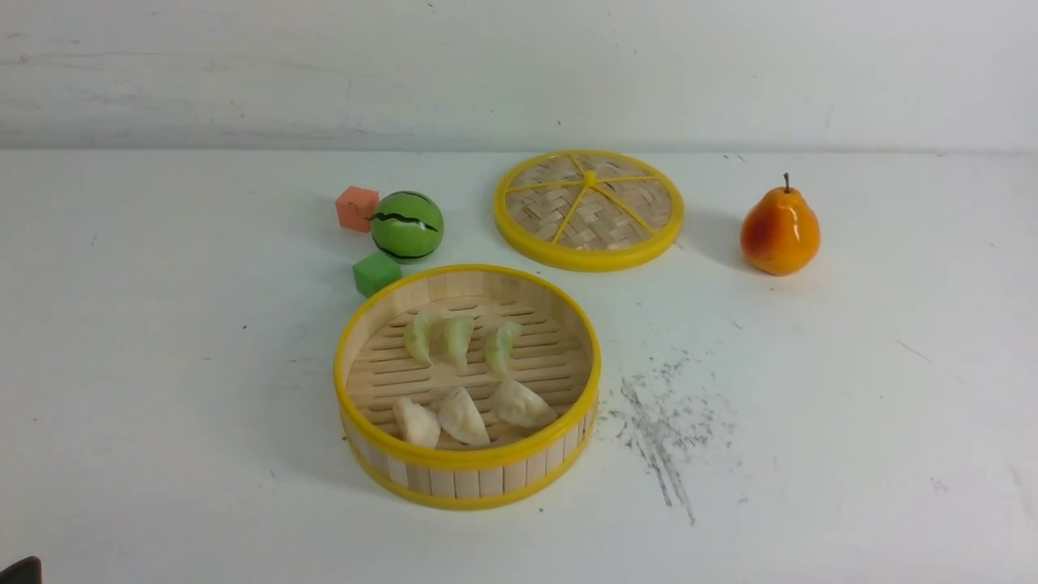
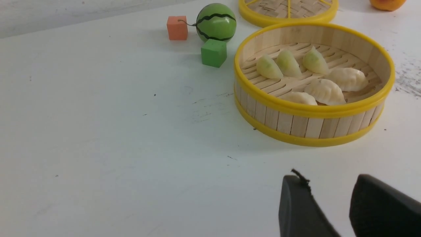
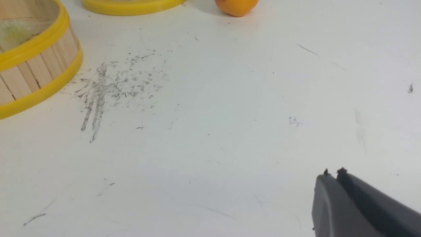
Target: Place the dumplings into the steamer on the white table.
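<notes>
Six dumplings [image 1: 462,381] inside the steamer [image 1: 468,466], all lying on its slatted floor: three pale green ones [image 1: 456,338] in a row toward the far side, three cream-white ones [image 1: 466,414] in a row toward the near wall. Green row close together, the two on the robot's left nearly touching; white row likewise packed, neighbours touching or almost so. Steamer upright on the white table [image 1: 162,365], roughly in the middle of the front view, yellow rim top and bottom.

Beyond the steamer and slightly to the robot's right, a flat woven lid [image 1: 589,208] with yellow spokes, lying on the table apart from the basket. Further right, an orange-yellow pear [image 1: 779,230] standing upright. Beyond the steamer on the left, a green cube [image 1: 376,273] just beside the steamer's rim, a striped green ball [image 1: 407,226] behind it, and an orange cube [image 1: 357,208] touching or nearly touching the ball. Grey-black scuff marks [image 1: 661,422] on the table just right of the steamer.

Left gripper [image 2: 329,197] low in the left wrist view, high above the table and well away from the steamer, fingers spread with a gap between, holding nothing. Right gripper [image 3: 334,171] over bare table well apart from the steamer, fingertips pressed together, nothing between them
</notes>
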